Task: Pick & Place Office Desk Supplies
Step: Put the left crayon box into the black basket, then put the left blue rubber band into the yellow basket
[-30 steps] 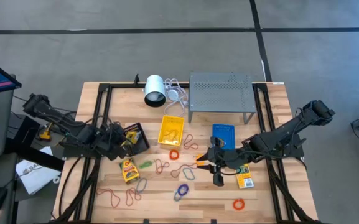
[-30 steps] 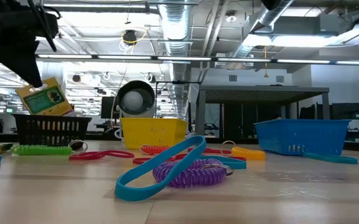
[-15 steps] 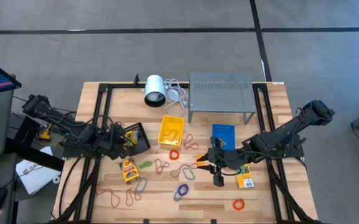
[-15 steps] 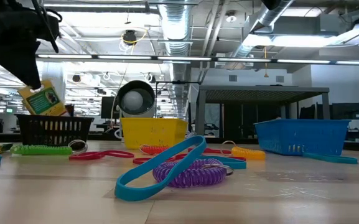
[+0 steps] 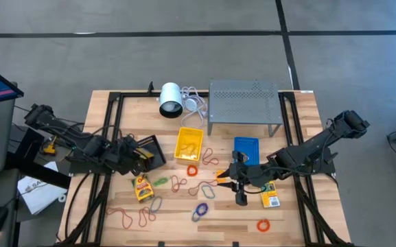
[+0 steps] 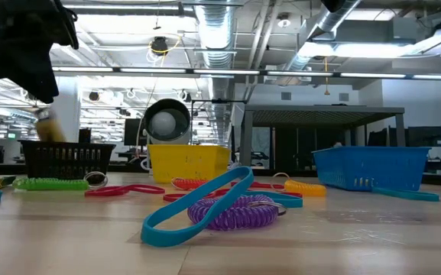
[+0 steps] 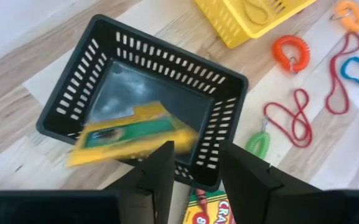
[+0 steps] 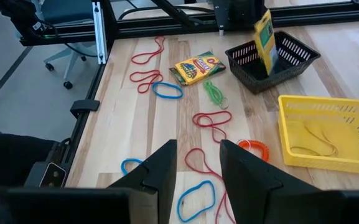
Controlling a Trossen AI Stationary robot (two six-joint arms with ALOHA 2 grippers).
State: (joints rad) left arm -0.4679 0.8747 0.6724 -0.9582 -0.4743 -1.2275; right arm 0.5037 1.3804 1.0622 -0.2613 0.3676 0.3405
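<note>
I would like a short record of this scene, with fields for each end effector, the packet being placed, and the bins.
left end effector: above the black bin, fingers open, holding nothing
packet in motion: yellow-and-green packet blurred, dropping into the black bin
other packets: crayon packet flat on the table beside the black bin; another by the right arm
right end effector: over the table in front of the blue bin, open, empty
yellow bin: holds rubber bands
blue bin: contents unclear

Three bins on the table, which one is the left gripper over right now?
The black bin, at the table's left. The left gripper hangs open above it, and a yellow-and-green packet is dropping inside. The yellow bin and blue bin sit farther right.
</note>
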